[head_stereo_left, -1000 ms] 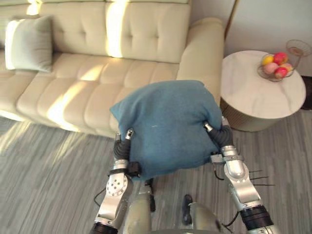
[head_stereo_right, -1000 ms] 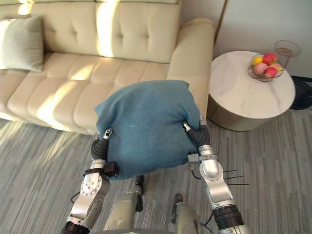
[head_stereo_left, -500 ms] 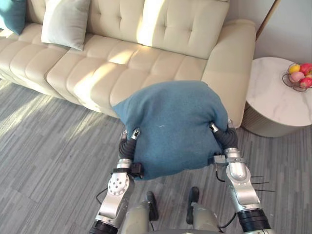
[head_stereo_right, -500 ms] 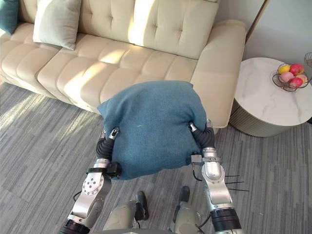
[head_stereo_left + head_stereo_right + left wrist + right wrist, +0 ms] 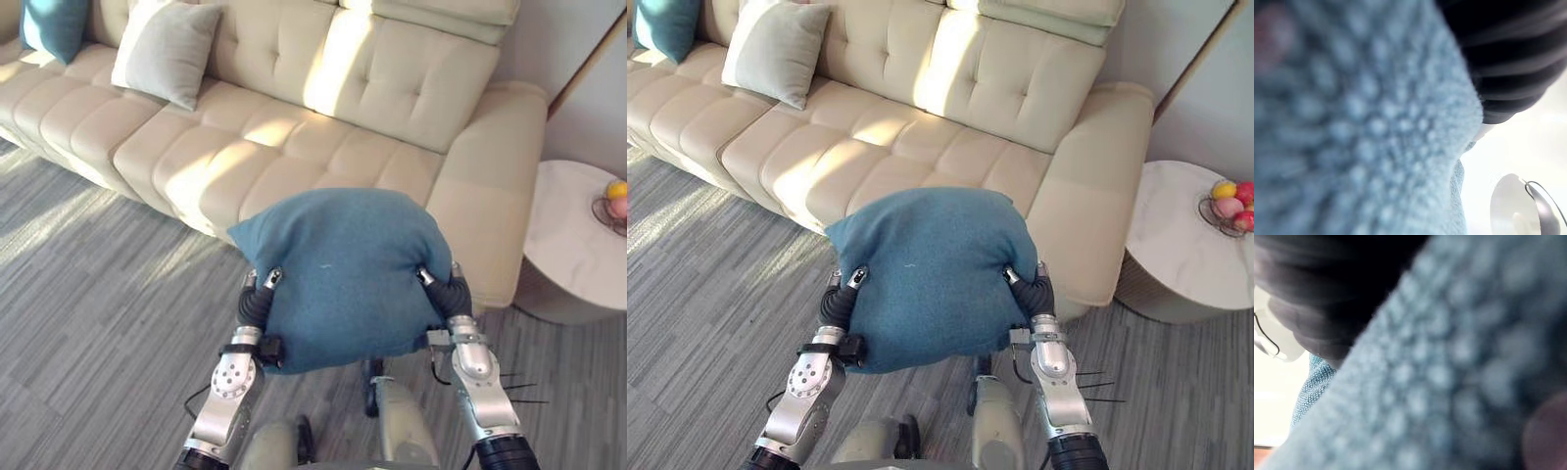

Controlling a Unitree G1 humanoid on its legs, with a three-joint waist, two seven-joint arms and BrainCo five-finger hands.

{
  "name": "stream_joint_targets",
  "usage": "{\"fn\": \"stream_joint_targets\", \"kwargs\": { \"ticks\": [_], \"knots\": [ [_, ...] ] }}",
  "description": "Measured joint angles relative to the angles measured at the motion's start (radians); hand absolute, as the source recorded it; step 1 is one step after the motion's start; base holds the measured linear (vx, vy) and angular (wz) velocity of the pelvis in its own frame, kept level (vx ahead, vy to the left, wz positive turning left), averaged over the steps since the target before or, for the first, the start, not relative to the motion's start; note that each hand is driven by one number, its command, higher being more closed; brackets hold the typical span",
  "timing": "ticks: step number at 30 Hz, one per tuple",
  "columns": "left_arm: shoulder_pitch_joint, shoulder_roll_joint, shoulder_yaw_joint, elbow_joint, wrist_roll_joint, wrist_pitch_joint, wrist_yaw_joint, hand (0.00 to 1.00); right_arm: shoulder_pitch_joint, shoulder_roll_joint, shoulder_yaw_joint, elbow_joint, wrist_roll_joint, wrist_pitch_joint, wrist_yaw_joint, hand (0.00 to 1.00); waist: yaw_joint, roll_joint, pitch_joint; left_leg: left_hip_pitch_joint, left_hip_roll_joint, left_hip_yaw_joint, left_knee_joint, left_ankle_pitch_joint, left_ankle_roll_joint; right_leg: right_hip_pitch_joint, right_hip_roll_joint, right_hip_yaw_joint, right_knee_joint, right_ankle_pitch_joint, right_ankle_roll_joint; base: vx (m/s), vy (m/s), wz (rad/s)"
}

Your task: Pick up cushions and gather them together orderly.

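Blue, nubbly fabric, plump and soft: the blue cushion sits between my left hand and my right hand, held clear of the floor just in front of the sofa, near its armrest end. Each hand is sunk into a lower side of it; both are closed on it. I judge it light and squashy, apt to sag or slip under uneven pressure, so two opposite sides are the place to hold. A pale cushion and a teal cushion lean on the sofa's back at its other end.
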Motion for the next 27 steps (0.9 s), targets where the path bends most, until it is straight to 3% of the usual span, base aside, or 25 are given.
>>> {"fn": "stream_joint_targets", "kwargs": {
  "ticks": [1,2,3,4,5,6,7,8,9,10,11,12,15,18,21,22,23,25,27],
  "knots": [
    [-0.015,0.000,-0.014,0.010,0.011,0.000,-0.001,1.00,0.017,0.001,-0.017,0.000,0.001,0.000,0.000,1.00,-0.014,-0.014,-0.001,0.044,-0.017,-0.027,-0.004,-0.034,-0.025,-0.005,-0.003,0.024,-0.030,0.035,-0.028,0.57,-0.272,0.75],
    [-0.018,-0.004,-0.033,0.023,0.014,0.001,-0.001,1.00,0.033,-0.006,-0.026,-0.001,0.001,0.000,-0.001,1.00,-0.022,0.001,-0.006,0.080,-0.006,-0.059,-0.015,-0.060,-0.050,-0.014,0.004,0.048,0.037,0.127,-0.071,0.52,-0.277,0.67],
    [-0.017,-0.006,-0.041,0.026,0.015,0.002,-0.004,1.00,0.044,-0.011,-0.029,-0.002,0.002,0.000,-0.001,1.00,-0.024,0.015,-0.015,0.099,0.012,-0.062,-0.034,-0.067,-0.062,-0.028,0.014,0.037,0.088,0.140,-0.079,0.56,-0.285,0.42],
    [-0.018,-0.021,-0.042,0.028,0.016,0.005,-0.016,1.00,0.057,-0.016,-0.033,-0.003,0.008,0.001,-0.001,1.00,-0.022,0.054,-0.035,0.079,0.060,-0.065,0.012,-0.053,-0.108,-0.060,0.039,0.000,0.167,0.080,-0.101,0.56,-0.275,0.22],
    [-0.026,-0.027,-0.042,0.036,0.016,0.006,-0.019,1.00,0.057,-0.014,-0.039,-0.004,0.008,0.003,-0.001,1.00,-0.025,0.061,-0.037,0.037,0.101,-0.061,0.103,-0.010,-0.185,-0.058,0.059,-0.023,0.197,0.047,-0.125,0.56,-0.271,0.17],
    [-0.029,-0.033,-0.042,0.048,0.016,0.007,-0.020,1.00,0.059,-0.012,-0.043,-0.006,0.007,0.007,-0.001,1.00,-0.023,0.063,-0.037,0.015,0.120,-0.058,0.165,0.022,-0.230,-0.045,0.073,-0.034,0.210,0.030,-0.138,0.56,-0.274,-0.03],
    [-0.033,-0.046,-0.041,0.072,0.015,0.016,-0.021,1.00,0.070,-0.013,-0.049,-0.031,0.007,0.022,-0.003,1.00,-0.012,0.063,-0.037,-0.031,0.170,-0.039,0.316,0.128,-0.228,0.002,0.111,-0.041,0.212,-0.005,-0.160,0.46,-0.208,-0.13],
    [-0.032,-0.052,-0.041,0.084,0.015,0.017,-0.021,1.00,0.079,-0.013,-0.049,-0.048,0.006,0.023,-0.006,1.00,-0.010,0.063,-0.036,-0.046,0.197,-0.023,0.373,0.143,-0.219,0.029,0.124,-0.042,0.205,-0.014,-0.170,0.63,-0.241,-0.24],
    [-0.022,-0.055,-0.042,0.089,0.014,0.027,-0.021,1.00,0.110,-0.007,-0.049,-0.116,0.006,0.023,-0.012,1.00,-0.006,0.061,-0.035,-0.071,0.247,0.041,0.474,0.133,-0.200,0.119,0.153,-0.034,0.157,-0.029,-0.179,0.48,-0.157,-0.18],
    [-0.020,-0.055,-0.042,0.089,0.014,0.027,-0.022,1.00,0.126,-0.006,-0.049,-0.152,0.006,0.023,-0.015,1.00,-0.004,0.057,-0.035,-0.078,0.256,0.077,0.484,0.121,-0.179,0.149,0.158,-0.023,0.137,-0.034,-0.180,0.51,-0.141,-0.30],
    [-0.020,-0.055,-0.041,0.074,0.014,0.026,-0.022,1.00,0.146,-0.006,-0.049,-0.219,0.003,0.017,-0.023,1.00,0.005,0.050,-0.035,-0.098,0.263,0.152,0.459,0.084,-0.115,0.199,0.160,0.011,0.104,-0.044,-0.180,0.39,-0.048,-0.57],
    [-0.020,-0.057,-0.038,0.044,0.014,0.019,-0.023,1.00,0.143,-0.006,-0.052,-0.261,-0.004,0.009,-0.027,1.00,0.020,0.048,-0.035,-0.135,0.262,0.186,0.385,0.055,-0.076,0.226,0.163,0.052,0.086,-0.053,-0.176,0.35,-0.015,-0.66],
    [-0.020,-0.062,-0.037,0.022,0.015,0.006,-0.023,1.00,0.139,-0.005,-0.061,-0.278,-0.004,0.007,-0.028,1.00,0.043,0.046,-0.035,-0.180,0.251,0.140,0.239,0.051,-0.073,0.248,0.168,0.110,0.086,-0.069,-0.165,0.20,0.072,-0.76],
    [-0.004,-0.069,-0.036,0.022,0.016,0.006,-0.022,1.00,0.136,0.000,-0.061,-0.275,-0.012,0.007,-0.028,1.00,0.069,0.045,-0.036,-0.198,0.215,-0.049,-0.002,0.092,-0.132,0.268,0.184,0.235,0.112,-0.099,-0.129,0.19,0.254,-1.14],
    [0.003,-0.069,-0.037,0.025,0.018,0.006,-0.021,1.00,0.136,0.002,-0.061,-0.261,-0.013,0.007,-0.028,1.00,0.069,0.049,-0.039,-0.168,0.212,-0.098,-0.121,0.158,-0.180,0.260,0.204,0.346,0.139,-0.127,-0.078,0.13,0.390,-1.30],
    [0.012,-0.067,-0.037,0.030,0.023,0.006,-0.021,1.00,0.137,0.015,-0.060,-0.237,-0.013,0.007,-0.027,1.00,0.070,0.042,-0.047,-0.147,0.203,-0.077,-0.113,0.239,-0.175,0.263,0.207,0.405,0.132,-0.130,-0.050,0.11,0.460,-1.45],
    [0.028,-0.065,-0.037,0.034,0.028,0.006,-0.021,1.00,0.143,0.038,-0.059,-0.227,-0.014,0.011,-0.027,1.00,0.066,0.024,-0.064,-0.147,0.190,-0.040,-0.080,0.248,-0.152,0.263,0.196,0.453,0.115,-0.129,-0.029,0.12,0.444,-1.30],
    [0.038,-0.057,-0.037,0.046,0.036,0.007,-0.021,1.00,0.151,0.062,-0.057,-0.211,-0.020,0.011,-0.026,1.00,0.042,-0.009,-0.081,-0.133,0.166,0.052,-0.065,0.224,-0.119,0.256,0.153,0.502,0.087,-0.110,0.014,0.12,0.422,-1.10],
    [0.047,-0.028,-0.032,0.049,0.036,0.008,-0.021,1.00,0.120,0.062,-0.035,-0.155,-0.023,0.011,-0.024,1.00,0.049,-0.018,-0.087,-0.094,0.169,0.135,-0.071,0.208,-0.103,0.244,0.131,0.476,0.071,-0.081,0.016,0.05,0.297,-1.43]
  ]
}}
